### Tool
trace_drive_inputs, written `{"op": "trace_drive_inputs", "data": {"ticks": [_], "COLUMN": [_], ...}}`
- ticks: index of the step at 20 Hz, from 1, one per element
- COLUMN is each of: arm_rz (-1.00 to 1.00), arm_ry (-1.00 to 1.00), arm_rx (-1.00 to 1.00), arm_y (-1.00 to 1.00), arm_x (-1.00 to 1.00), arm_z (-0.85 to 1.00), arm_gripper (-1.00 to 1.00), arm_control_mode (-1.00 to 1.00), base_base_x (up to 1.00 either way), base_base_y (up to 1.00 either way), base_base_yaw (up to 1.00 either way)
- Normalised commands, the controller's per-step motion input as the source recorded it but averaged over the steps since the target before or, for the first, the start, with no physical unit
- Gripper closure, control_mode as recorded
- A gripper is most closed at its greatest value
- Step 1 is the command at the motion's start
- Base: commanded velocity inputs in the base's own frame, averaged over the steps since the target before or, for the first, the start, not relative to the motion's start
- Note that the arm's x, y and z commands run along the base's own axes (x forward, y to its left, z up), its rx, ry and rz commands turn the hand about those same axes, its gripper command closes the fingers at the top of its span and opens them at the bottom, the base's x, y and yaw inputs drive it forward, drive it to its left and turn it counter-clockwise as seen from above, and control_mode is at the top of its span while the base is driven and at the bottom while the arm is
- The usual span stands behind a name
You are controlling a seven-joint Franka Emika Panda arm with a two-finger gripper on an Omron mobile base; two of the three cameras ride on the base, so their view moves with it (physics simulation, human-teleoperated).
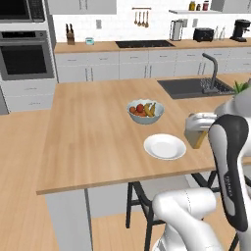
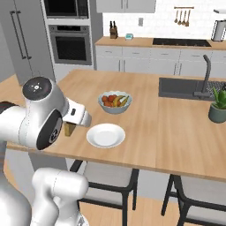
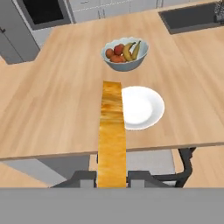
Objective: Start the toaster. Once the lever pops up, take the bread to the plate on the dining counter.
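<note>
My gripper (image 3: 112, 178) is shut on the bread (image 3: 112, 135), a golden-brown slice seen edge-on between the two fingertips. The slice hangs under the hand (image 1: 198, 138) just above the dining counter (image 1: 93, 137), near its front edge. The white plate (image 1: 164, 146) lies on the counter right beside the bread, which overlaps the plate's (image 3: 144, 107) rim in the hand view. From the right base the bread (image 2: 69, 129) pokes out under the hand, left of the plate (image 2: 106, 135). The black toaster (image 1: 203, 34) stands on the far back counter.
A pale blue bowl of fruit (image 1: 145, 111) sits just behind the plate. A sink with a dark faucet (image 1: 211, 73) is set into the counter farther back, and a potted plant (image 2: 218, 108) stands to the right. Dark stools (image 2: 110, 185) are tucked below the counter edge. A coffee machine (image 1: 239, 30) stands beside the toaster.
</note>
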Motion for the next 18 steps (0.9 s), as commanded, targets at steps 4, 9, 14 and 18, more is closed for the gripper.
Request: {"op": "trace_drive_inputs", "data": {"ticks": [4,9,14,18], "arm_rz": [0.00,0.00,-0.02,-0.01], "arm_ry": [0.12,0.09,0.10,0.14], "arm_rx": [0.18,0.12,0.14,0.13], "arm_y": [-0.14,0.00,-0.02,-0.04], "arm_x": [0.78,0.58,0.63,0.71], "arm_z": [-0.33,-0.48,-0.45,-0.35], "arm_gripper": [1.00,1.00,1.00,1.00], "arm_control_mode": [-1.00,-1.00,-1.00,-1.00], "base_base_x": [0.00,0.00,0.00,0.00], "base_base_y": [0.00,0.00,0.00,0.00], "base_base_yaw": [0.00,0.00,0.00,0.00]}}
